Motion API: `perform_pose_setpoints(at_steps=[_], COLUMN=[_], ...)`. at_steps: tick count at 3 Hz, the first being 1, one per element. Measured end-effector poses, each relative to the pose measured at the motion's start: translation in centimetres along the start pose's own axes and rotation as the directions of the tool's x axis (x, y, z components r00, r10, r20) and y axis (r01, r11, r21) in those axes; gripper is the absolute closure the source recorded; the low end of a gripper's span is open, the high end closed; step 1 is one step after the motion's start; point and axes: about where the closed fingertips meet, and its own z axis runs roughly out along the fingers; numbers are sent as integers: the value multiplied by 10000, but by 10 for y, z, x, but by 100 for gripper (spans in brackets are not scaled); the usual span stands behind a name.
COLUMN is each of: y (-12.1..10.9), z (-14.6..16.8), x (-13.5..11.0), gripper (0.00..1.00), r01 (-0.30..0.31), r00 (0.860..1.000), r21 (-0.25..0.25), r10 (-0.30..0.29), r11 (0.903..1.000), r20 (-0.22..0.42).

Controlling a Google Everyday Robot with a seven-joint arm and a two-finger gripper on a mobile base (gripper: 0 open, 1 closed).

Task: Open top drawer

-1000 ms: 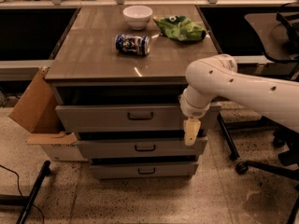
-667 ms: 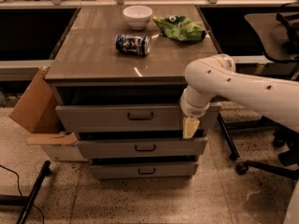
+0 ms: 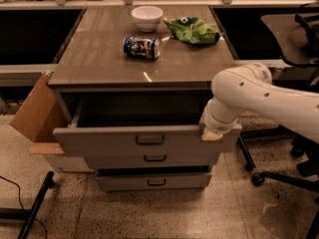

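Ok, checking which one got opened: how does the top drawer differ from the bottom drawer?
The top drawer stands pulled out, its dark inside showing; the bottom drawer sits further back, inside hidden. The top drawer's front is taller than the bottom drawer's. The gripper is at the top drawer's upper right edge, not at the bottom drawer. Both are grey, wide and flat-fronted.

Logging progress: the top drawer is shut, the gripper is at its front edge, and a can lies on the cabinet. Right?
No: the camera view shows the top drawer pulled out, its inside exposed. The gripper is at its front edge, and the can lies on the cabinet.
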Motion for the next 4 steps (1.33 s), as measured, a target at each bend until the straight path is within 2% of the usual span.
perform_pose_setpoints(at_steps=[1, 2, 3, 4], y=[47, 72, 72, 124], z=[-17, -19, -19, -34], x=[2, -2, -2, -15], gripper=[99, 100, 100, 100], r01=[66, 29, 29, -19], r00=[9978, 9940, 9940, 9796], r21=[-128, -451, -452, -1008], r10=[-57, 20, 21, 221], r11=[9999, 9990, 9990, 9949], r20=[655, 1096, 1098, 1996])
